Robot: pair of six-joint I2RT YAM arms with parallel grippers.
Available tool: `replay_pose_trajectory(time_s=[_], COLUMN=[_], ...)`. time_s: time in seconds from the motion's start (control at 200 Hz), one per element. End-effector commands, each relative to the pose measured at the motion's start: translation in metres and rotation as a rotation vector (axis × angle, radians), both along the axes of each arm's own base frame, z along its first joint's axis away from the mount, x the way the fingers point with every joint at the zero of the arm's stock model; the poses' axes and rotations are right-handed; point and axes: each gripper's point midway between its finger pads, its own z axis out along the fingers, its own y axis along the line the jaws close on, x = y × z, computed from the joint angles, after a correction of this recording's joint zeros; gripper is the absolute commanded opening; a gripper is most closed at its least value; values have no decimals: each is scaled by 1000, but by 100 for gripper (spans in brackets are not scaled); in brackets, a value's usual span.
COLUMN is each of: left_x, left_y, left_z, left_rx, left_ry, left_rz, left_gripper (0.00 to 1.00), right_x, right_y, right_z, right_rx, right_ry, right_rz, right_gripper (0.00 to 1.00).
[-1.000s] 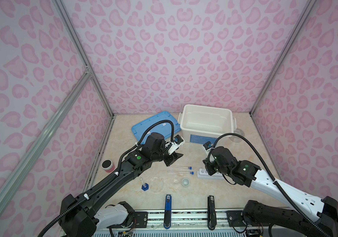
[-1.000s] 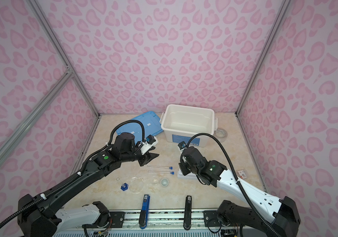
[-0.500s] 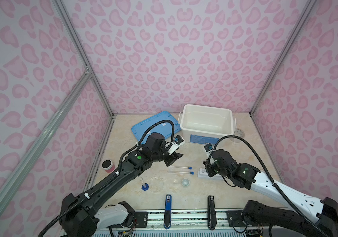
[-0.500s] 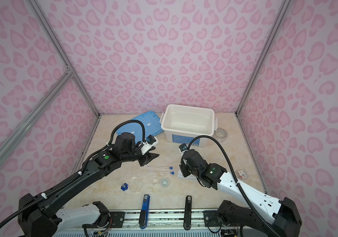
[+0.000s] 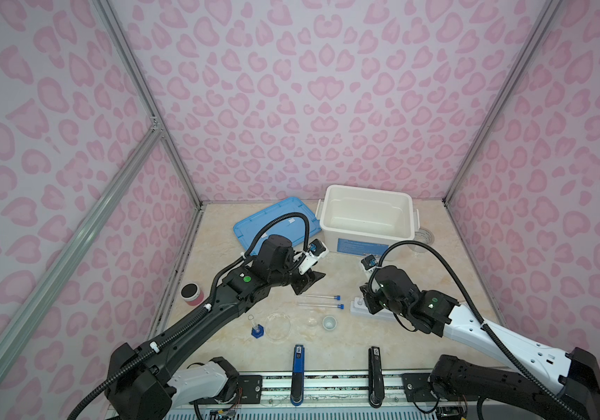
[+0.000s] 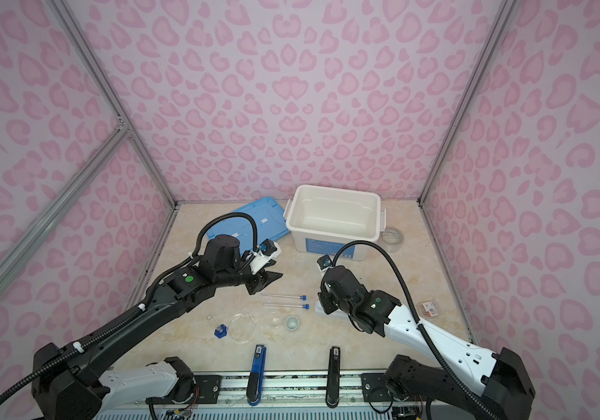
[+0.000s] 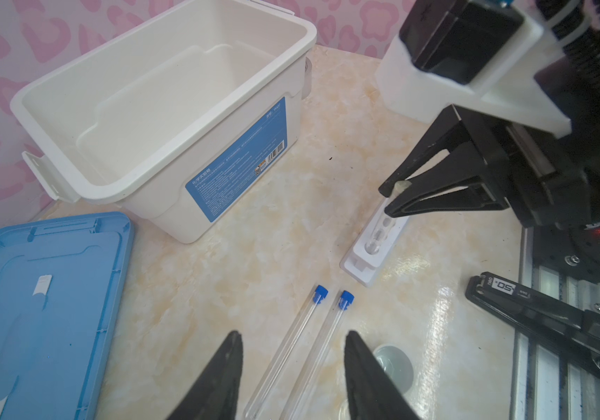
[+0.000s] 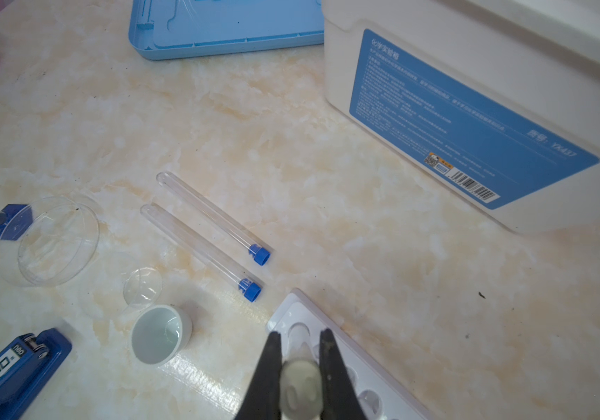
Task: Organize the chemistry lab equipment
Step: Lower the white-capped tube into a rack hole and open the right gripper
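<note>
Right now the left gripper (image 7: 293, 338) hangs with its jaws spread wide and nothing between them, high above two thin clear tubes with blue caps (image 8: 200, 247). Those tubes lie flat, side by side and nearly parallel, near the middle of the beige marbled tabletop (image 5: 345, 269) in both top views, with their caps toward the right of the frame. Just past the caps the white six-hole plastic rack (image 7: 371, 254) lies flat on the table.

The right gripper (image 8: 299, 336) is over the rack, its jaws pressed in on a thin clear tube with a white cap (image 8: 300, 381). In the left wrist view this tube hangs cap-up toward the rack's holes. Whether its lower end sits in a hole I cannot tell.

In the lower middle of a top view stand the small white round cup (image 5: 329, 322), the clear round plastic dish (image 5: 277, 326) and, just left of the dish, the tiny clear cylinder on a blue base (image 5: 257, 329).

Farther up the frame are the open white plastic bin (image 5: 365, 188) and, to its left, the flat blue plastic lid (image 5: 269, 225). A pink jar with a black lid (image 5: 191, 292) stands at the table's left edge. A clear tape roll (image 5: 423, 238) lies right of the bin.
</note>
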Motion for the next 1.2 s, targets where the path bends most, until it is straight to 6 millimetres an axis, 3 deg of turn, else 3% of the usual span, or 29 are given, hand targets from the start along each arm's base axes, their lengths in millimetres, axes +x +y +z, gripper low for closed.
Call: replay_pose_trajectory(time_s=[0.0, 0.355, 0.895, 1.035, 1.195], left_x=[1, 3, 4, 3, -1], left_y=[-2, -1, -1, -4, -5], left_z=[3, -2, -6, -17, -40], left_rx=[-11, 8, 39, 63, 119], left_ry=[-13, -9, 7, 51, 111], left_rz=[-11, 0, -6, -27, -56], left_gripper=[48, 48, 49, 50, 50], right_x=[1, 2, 1, 2, 7], right_y=[-1, -1, -3, -6, -10], right_z=[-2, -9, 18, 23, 43], right_rx=[-3, -14, 18, 4, 27], right_ry=[-7, -3, -46, -56, -91], right_rz=[-9, -11, -11, -13, -17], right_gripper=[5, 7, 31, 35, 36])
